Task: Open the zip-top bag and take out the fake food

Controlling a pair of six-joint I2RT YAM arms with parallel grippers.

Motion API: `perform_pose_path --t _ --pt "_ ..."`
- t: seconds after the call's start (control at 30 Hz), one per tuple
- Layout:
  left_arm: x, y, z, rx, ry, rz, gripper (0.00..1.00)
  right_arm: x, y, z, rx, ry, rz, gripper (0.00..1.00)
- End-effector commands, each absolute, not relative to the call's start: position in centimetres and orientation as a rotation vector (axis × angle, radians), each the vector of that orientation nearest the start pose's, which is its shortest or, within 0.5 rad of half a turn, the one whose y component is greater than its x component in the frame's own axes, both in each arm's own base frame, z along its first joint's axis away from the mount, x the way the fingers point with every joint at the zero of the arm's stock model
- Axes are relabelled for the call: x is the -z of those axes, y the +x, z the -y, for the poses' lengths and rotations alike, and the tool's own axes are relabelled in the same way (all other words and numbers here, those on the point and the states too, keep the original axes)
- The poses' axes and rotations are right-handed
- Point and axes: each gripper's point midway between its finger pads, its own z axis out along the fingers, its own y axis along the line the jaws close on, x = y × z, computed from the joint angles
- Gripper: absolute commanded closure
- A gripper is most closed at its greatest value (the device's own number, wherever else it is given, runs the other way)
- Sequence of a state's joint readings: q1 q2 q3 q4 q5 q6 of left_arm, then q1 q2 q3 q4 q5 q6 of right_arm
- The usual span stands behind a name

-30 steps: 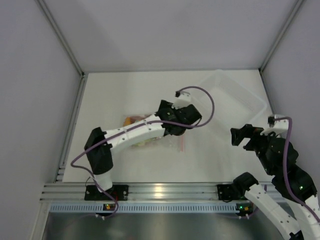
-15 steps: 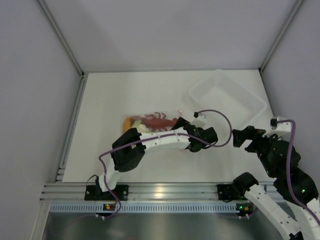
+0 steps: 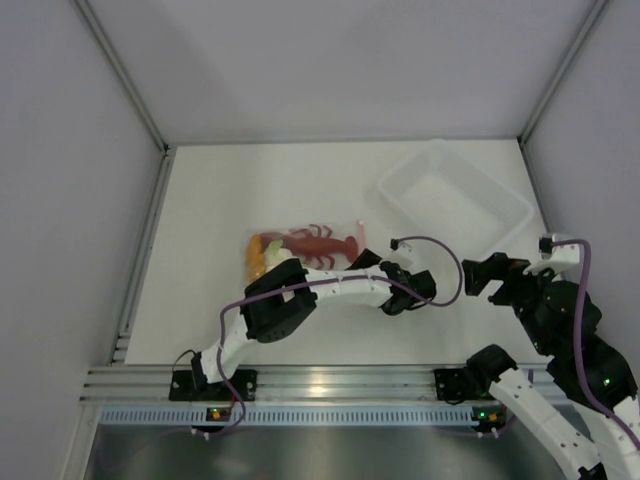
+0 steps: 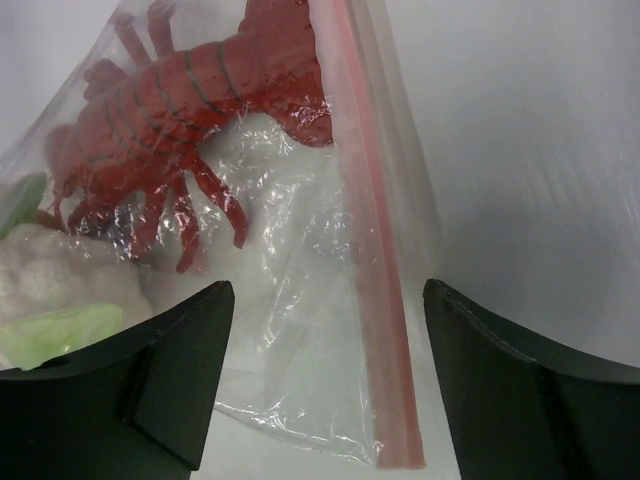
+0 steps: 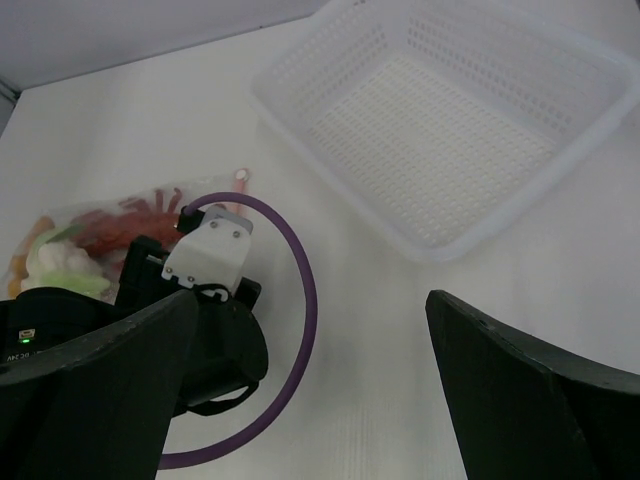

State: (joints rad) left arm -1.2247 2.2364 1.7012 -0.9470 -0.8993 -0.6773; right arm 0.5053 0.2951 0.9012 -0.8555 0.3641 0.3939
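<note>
- My left end effector (image 3: 362, 262) (image 4: 328, 295) has its fingers spread apart and grips nothing. A second ago that arm lay right across the bag; it has since swung round to the near side of it.
- The zip-top bag (image 3: 300, 250) (image 4: 290, 330) lies flat on the counter (image 3: 220, 220) just ahead of the left end effector. In the wrist view its pink-red zip strip (image 4: 375, 300) runs lengthwise between the two fingers (whether the tips touch the plastic, I cannot tell).
- With the arm off it, the red lobster (image 3: 320, 243) (image 4: 190, 120) now shows whole from above, inside the bag. A second ago it was hidden.
- The leafy vegetable piece (image 4: 55, 325) sits in the bag just beside one finger. The orange piece (image 3: 256, 248) is at the bag's end farthest from the end effector, where it was before.
- My right end effector (image 3: 480, 276) (image 5: 312, 295) hangs with its fingers wide apart and empty, well to the side of the bag (it has hardly shifted). The white perforated basket (image 5: 300, 128) lies ahead of it.
</note>
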Motion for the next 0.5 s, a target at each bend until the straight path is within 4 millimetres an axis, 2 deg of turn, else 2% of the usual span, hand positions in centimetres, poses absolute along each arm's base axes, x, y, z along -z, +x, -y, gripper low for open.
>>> perform_pose_path --t 0.0,0.13,0.17,0.27,0.3,0.33,0.47 --pt "-3.5 25.2 33.4 -0.621 0.576 -2.219 0.25 -29.8 16.3 -3.4 -0.321 0.165 -1.761 0.01" --pt "-3.7 25.4 32.7 -0.628 0.557 -2.22 0.47 -29.8 16.3 -3.4 -0.319 0.165 -1.759 0.01" --pt "-3.7 25.6 32.5 -0.63 0.549 -2.223 0.64 -29.8 16.2 -3.4 -0.323 0.165 -1.759 0.01" --pt "-4.0 25.8 32.3 -0.628 0.54 -2.223 0.86 -29.7 16.3 -3.5 -0.327 0.164 -1.758 0.01" --pt "-4.2 25.8 32.3 -0.627 0.542 -2.222 0.97 -29.7 16.4 -3.5 -0.327 0.164 -1.758 0.0" --pt "-4.6 25.8 32.3 -0.617 0.537 -2.218 1.0 -29.6 16.4 -3.5 -0.326 0.163 -1.76 0.01" --pt "-6.8 25.6 32.9 -0.514 0.525 -2.243 1.0 -29.6 16.6 -3.8 -0.332 0.149 -1.757 0.01"
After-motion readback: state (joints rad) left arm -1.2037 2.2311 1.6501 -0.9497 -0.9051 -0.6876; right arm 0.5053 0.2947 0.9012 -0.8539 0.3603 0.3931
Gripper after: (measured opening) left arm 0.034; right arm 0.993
